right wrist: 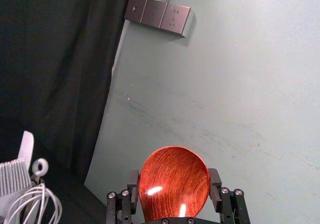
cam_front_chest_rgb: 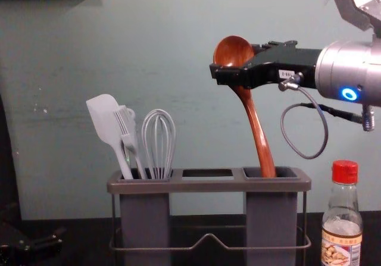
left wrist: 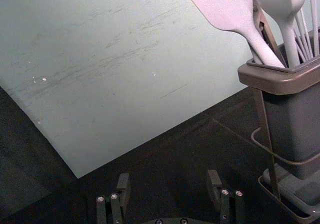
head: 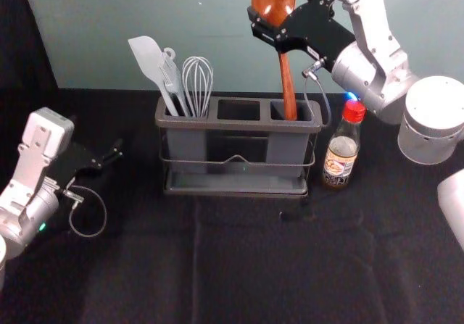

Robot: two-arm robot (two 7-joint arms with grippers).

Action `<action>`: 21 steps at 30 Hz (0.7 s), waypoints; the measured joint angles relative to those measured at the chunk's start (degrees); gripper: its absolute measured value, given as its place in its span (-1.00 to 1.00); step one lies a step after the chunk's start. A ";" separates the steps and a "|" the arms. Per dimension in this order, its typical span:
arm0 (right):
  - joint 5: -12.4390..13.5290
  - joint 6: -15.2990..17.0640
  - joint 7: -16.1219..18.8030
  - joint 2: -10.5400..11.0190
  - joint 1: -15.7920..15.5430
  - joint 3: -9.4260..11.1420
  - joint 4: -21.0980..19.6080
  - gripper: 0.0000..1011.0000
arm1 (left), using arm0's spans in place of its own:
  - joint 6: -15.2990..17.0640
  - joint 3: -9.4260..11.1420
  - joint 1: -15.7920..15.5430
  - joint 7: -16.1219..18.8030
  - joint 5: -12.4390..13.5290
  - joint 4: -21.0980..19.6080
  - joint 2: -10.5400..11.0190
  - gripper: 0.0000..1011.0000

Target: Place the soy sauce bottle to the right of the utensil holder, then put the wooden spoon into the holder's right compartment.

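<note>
You had the soy sauce bottle upright on the table, right of centre in the head view and just beside the right end of the utensil holder, so that half of the job looked done. The wooden spoon was well along too: its bowl was high in the chest view, right of centre, and its handle slanted down into the opening of the right compartment. How deep the tip reached, you couldn't tell — the rim and wall hid it.

Your right gripper, at the upper right of the head view, had its fingers pinching the bowl from both sides. What was left, by the look of it, was to lower the spoon, let go and back off. Your left gripper was parked at the left of the head view, fingers spread, holding nothing.

A spatula, a brush and a whisk stood in the left compartment, out of the spoon's path. The likelier snag was the cable loop under your right wrist — it hung near the bottle's red cap and could have caught it as you withdrew.
</note>
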 joint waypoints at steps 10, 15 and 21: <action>-0.38 -0.98 0.30 0.52 -2.41 0.61 -1.11 0.66 | 0.00 0.00 0.00 0.00 0.00 0.00 0.00 0.99; -0.88 -1.57 0.22 0.76 -3.67 0.80 -1.90 0.66 | 0.00 0.00 0.00 0.00 0.00 0.00 0.00 0.99; -1.46 -2.09 -0.12 1.07 -5.09 0.98 -2.74 0.66 | 0.00 0.00 0.00 0.00 0.00 0.00 0.00 0.99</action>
